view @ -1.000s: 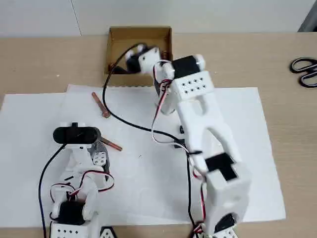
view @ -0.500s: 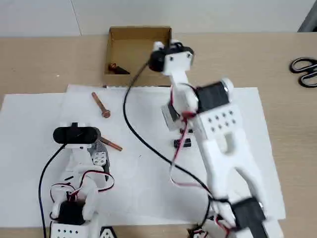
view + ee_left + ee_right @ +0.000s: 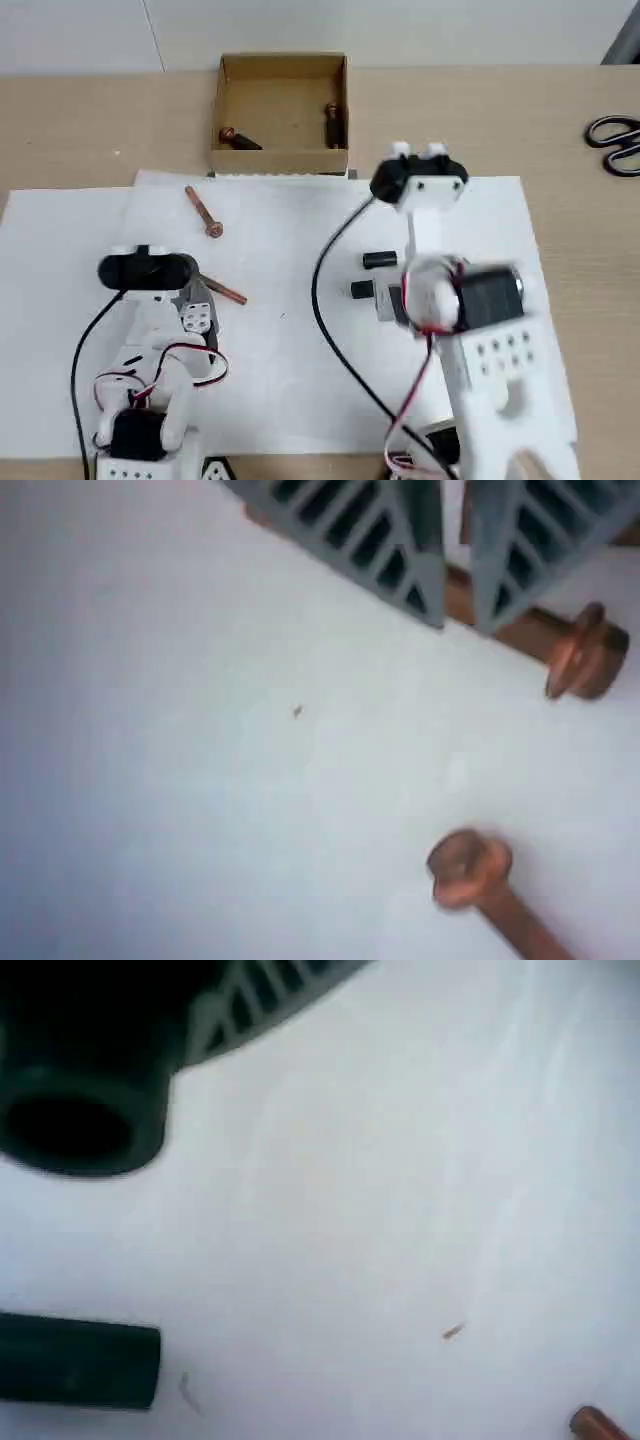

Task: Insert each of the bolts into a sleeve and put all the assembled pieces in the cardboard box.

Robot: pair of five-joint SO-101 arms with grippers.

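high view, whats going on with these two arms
Two robot arms are pairing bolts with sleeves and boxing them. Two assembled pieces lie in the cardboard box. The right arm hangs over two black sleeves on the paper. The left gripper sits above one bolt, with two more bolts loose nearby.

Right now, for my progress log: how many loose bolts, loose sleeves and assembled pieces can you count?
Loose bolts: 3
Loose sleeves: 3
Assembled pieces in the box: 2
Total: 8
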